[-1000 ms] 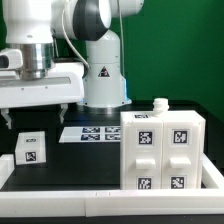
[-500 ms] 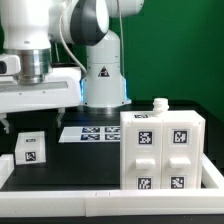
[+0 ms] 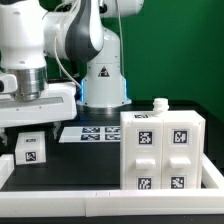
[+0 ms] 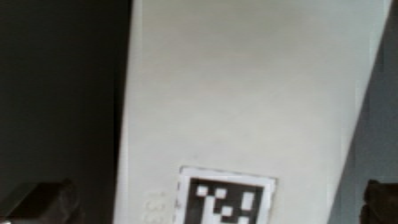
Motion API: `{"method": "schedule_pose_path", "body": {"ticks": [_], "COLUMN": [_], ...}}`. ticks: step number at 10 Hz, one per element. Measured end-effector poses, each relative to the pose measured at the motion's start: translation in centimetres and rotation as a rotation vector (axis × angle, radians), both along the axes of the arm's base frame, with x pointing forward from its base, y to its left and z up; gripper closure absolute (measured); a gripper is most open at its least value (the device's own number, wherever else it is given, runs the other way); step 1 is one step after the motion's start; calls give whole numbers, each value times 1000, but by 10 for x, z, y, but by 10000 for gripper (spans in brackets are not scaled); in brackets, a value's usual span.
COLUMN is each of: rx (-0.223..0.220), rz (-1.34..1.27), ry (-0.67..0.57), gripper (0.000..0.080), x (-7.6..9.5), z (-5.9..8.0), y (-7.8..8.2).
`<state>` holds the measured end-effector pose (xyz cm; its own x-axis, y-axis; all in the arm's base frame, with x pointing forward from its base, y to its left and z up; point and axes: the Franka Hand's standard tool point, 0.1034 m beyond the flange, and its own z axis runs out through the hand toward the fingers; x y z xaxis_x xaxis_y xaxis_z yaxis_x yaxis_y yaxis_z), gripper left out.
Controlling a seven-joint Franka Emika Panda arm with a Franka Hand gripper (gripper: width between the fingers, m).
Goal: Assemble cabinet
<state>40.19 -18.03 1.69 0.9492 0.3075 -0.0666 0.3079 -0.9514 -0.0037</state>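
Fingers [image 4: 36, 200] of your gripper [image 4: 206, 200] are spread wide, one either side of the small tagged drawer block [image 4: 249, 90]. You see the cabinet box [image 3: 160, 150] well apart.

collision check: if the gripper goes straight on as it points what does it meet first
Probably the small white plastic block with a black-and-white marker tag, directly below the open gripper; the wrist view shows it between the fingers, though depth is unclear.
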Motion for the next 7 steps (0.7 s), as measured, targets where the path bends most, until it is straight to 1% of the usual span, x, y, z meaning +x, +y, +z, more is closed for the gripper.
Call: {"method": "schedule_pose_path", "body": {"ticks": [1,3,5,7], "rx": [1,-8,-8,-8], "rz": [2,10,12,13], "ry": [8,-4,-3,-4], "gripper": [2,2,241,239], "x": [-3,-3,-6,-6], "z": [-4,-9,-10,-10], "y": [0,-2,0,0]}}
